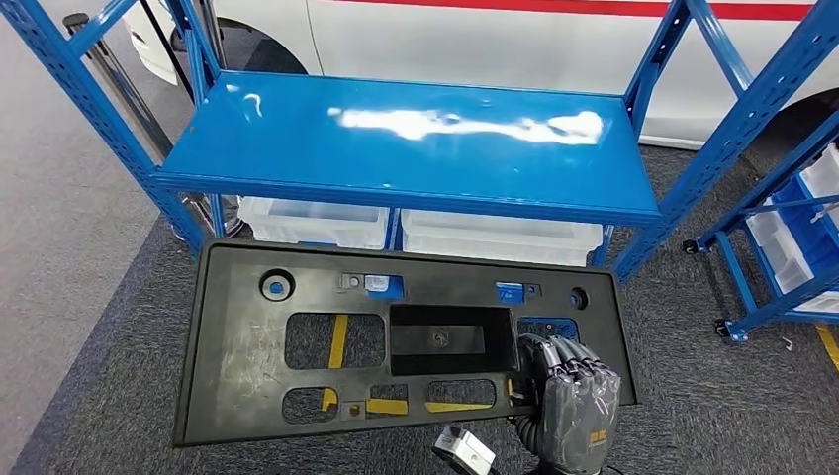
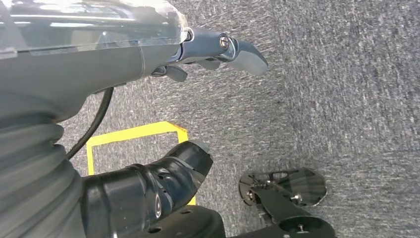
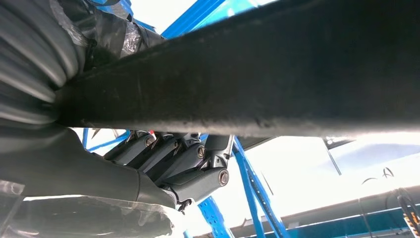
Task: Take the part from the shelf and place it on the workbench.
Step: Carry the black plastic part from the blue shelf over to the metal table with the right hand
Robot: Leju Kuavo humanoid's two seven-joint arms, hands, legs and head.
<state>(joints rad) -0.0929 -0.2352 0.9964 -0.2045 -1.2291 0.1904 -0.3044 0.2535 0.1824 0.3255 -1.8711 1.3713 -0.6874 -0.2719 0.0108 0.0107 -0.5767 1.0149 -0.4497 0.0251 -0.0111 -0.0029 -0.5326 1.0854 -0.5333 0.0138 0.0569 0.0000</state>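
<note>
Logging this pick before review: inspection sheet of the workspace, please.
Surface: blue shelf top, bare, glare on it.
Job's things: black panel with cutouts, held in front of the shelf.
Clutter: white bins under the shelf top.
Hands: right hand grips the panel's edge; left hand over grey carpet, holding nothing.
Cables: black cable at the left wrist.
Surroundings: white car body behind, second blue rack beside, yellow floor tape.

Grey carpet (image 1: 89,247) covers the floor. A blue rack (image 1: 406,139) stands at 12 o'clock, white bins (image 1: 317,223) beneath it, a white car (image 1: 475,40) behind. Yellow tape (image 2: 133,133) marks the floor.
</note>
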